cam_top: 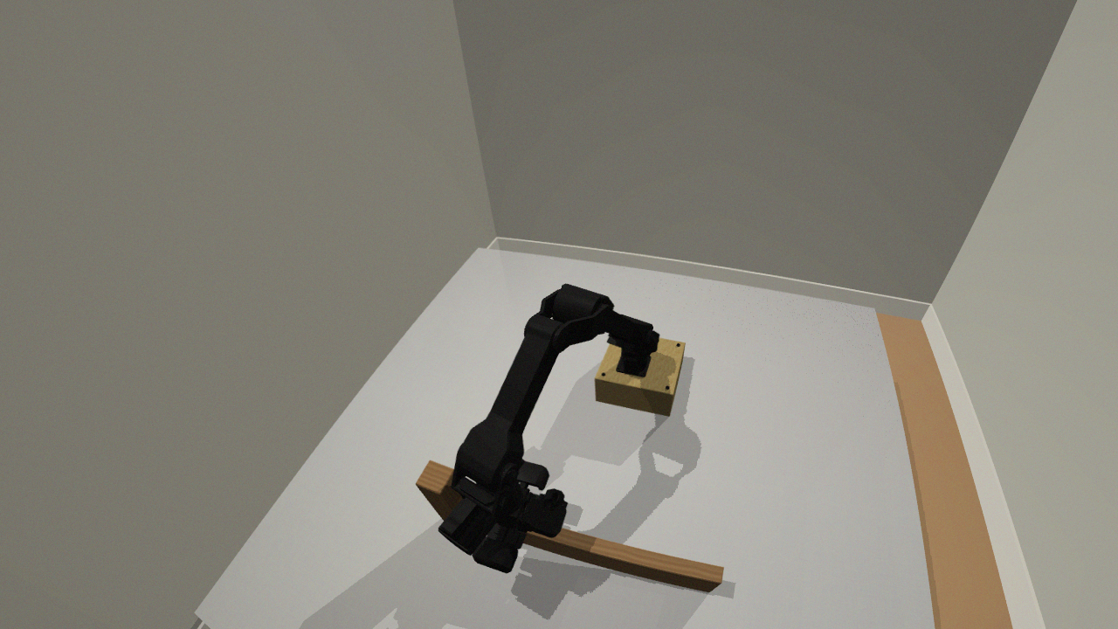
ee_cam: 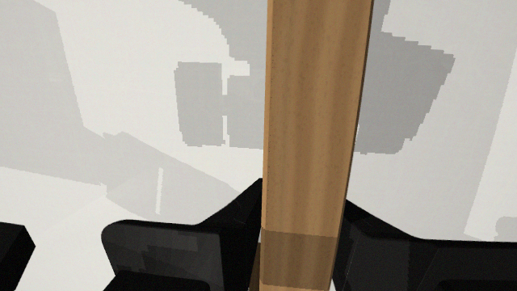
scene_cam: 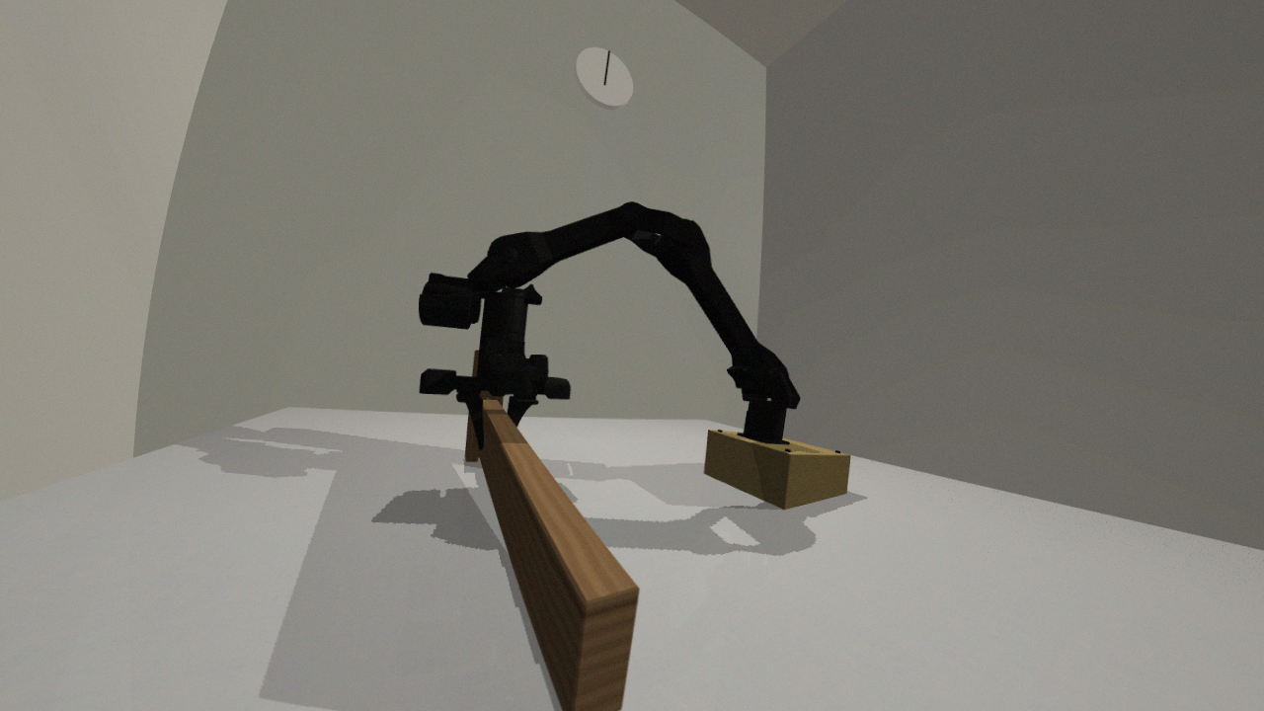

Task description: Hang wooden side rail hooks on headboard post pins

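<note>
The wooden side rail [cam_top: 656, 564] [scene_cam: 552, 521] [ee_cam: 311, 121] stands on its narrow edge. Its far end is low at the table [cam_top: 782, 438] [scene_cam: 884, 618], on the right in the top view; contact there is not clear. My gripper [scene_cam: 497, 429] [ee_cam: 287, 185] points down and is shut on the rail near its post end, one finger on each side. The upright headboard post [cam_top: 435, 477] [scene_cam: 471, 441] stands just behind the gripper in the exterior view, and to its left in the top view. The hooks, slot and pins are hidden, so I cannot tell whether the hooks sit on the pins.
The arm's base stands on a yellowish wooden block [cam_top: 633, 397] [scene_cam: 750, 473] behind the rail in the top view. The arm arches from there to the gripper. A brown strip [cam_top: 946, 469] runs along the right side in the top view. Shadows of the arm cross the table.
</note>
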Motion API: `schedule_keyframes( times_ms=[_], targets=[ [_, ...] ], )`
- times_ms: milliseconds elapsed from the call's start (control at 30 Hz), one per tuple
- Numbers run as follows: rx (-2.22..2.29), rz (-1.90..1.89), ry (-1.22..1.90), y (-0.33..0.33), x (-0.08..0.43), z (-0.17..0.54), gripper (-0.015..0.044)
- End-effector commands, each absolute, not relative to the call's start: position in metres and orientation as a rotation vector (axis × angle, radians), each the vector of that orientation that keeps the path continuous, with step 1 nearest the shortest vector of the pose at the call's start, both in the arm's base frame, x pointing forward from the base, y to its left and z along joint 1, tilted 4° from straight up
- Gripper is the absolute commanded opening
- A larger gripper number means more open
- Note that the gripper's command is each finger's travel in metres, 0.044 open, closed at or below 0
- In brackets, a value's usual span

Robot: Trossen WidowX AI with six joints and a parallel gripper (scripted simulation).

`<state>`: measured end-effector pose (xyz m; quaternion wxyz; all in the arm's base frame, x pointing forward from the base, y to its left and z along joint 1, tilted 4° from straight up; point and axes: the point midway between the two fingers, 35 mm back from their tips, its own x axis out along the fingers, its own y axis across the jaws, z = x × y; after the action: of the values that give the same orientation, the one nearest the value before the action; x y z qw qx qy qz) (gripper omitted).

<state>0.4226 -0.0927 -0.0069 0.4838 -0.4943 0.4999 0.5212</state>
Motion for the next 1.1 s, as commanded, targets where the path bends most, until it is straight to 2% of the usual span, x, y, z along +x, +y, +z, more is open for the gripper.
schedule_keyframes(
  times_ms=[0,1067],
  targets=[
    [-1.214,1.266,1.217,-0.0954,0.4243,-0.0043,0.0000],
    [-1.214,1.266,1.218,-0.0986,0.4229,-0.0057,0.0000]
  ],
)
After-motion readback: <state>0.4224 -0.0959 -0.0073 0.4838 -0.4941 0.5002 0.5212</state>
